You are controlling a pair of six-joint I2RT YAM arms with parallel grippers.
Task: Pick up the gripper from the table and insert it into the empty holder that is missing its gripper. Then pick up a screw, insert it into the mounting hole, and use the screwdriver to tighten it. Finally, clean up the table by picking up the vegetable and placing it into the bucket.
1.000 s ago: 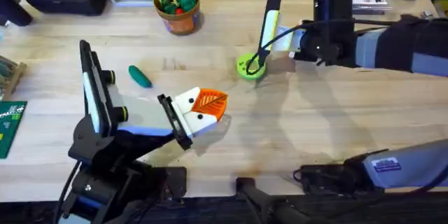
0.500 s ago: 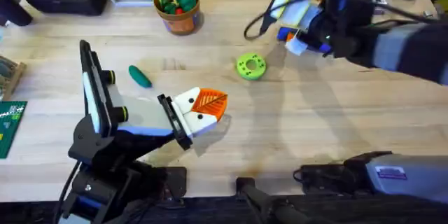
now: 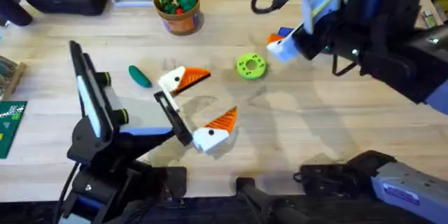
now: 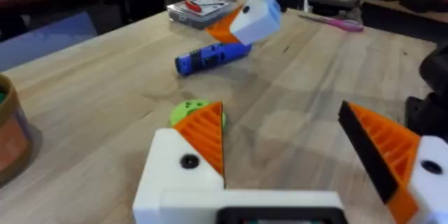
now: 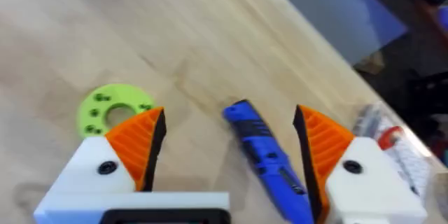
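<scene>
The blue screwdriver [image 5: 264,152] lies flat on the wooden surface [image 3: 329,133], directly under the right pincer [image 5: 227,140], whose orange-padded fingers stand apart on either side of it without touching. My judgement is that the tightening step is over and the clean-up comes next; the next move calls for the left pincer to go to the green vegetable, while the right one stays off the screwdriver. The left pincer [image 3: 199,105] hovers over the centre of the surface, also spread wide and holding nothing. Just beside the screwdriver sits a lime-green disc [image 3: 250,66]. The vegetable [image 3: 139,76] lies well apart toward the left arm's side, not yet cleared, and the bucket [image 3: 178,7] stands at the far edge with green and orange toy pieces already in it. Neither the loose orange finger, its holder nor any screw can be made out with confidence, so the state of those steps cannot be confirmed.
</scene>
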